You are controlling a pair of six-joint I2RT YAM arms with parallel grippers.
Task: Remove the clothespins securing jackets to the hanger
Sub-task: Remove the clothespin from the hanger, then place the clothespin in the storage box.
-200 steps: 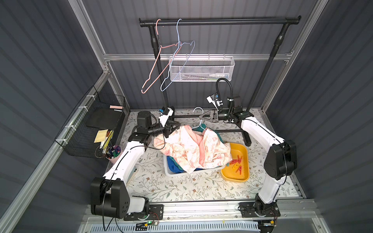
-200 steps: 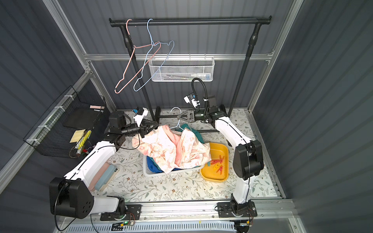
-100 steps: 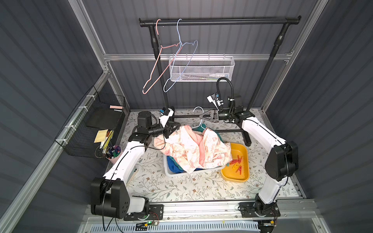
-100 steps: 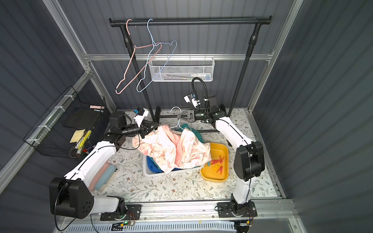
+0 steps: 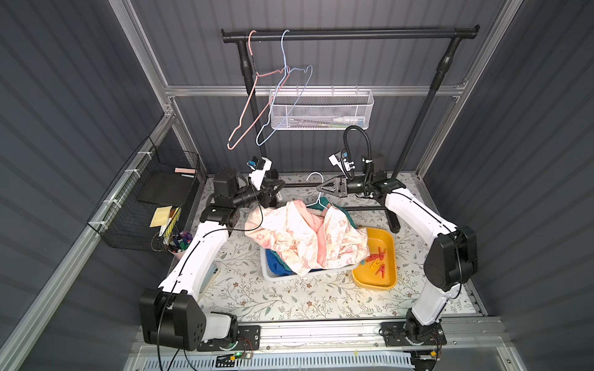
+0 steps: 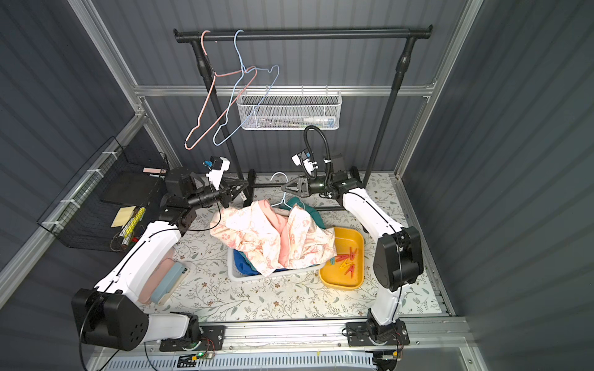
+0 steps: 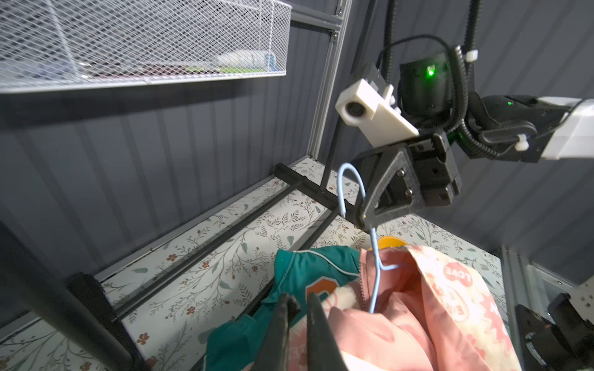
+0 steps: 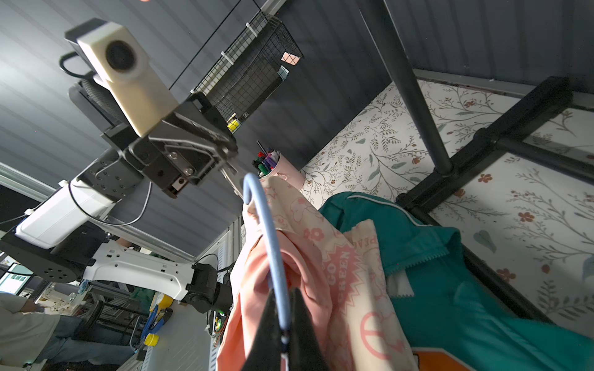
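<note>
Left gripper [image 7: 301, 300] narrowed — right gripper [image 8: 285, 294] still holds hanger [image 8: 269, 231].

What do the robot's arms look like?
The left arm and right arm have white shells and black joints. The left gripper and right gripper are black with triangular fingers, each bearing a white camera block. The right carries a ribbed black hose; a thin black cable loops along the left.

My little cell's boxed in by dark grey ribbed walls [image 5: 353, 64] on an aluminium frame [image 5: 401, 91], with a floral-print mat [image 5: 273, 298] for a floor, a black garment rack [image 5: 353, 33] across the back, a white mesh basket [image 5: 321, 112] hung behind it, and a black wire basket [image 5: 128, 205] on the wall to my left, all pretty evenly lit.
</note>
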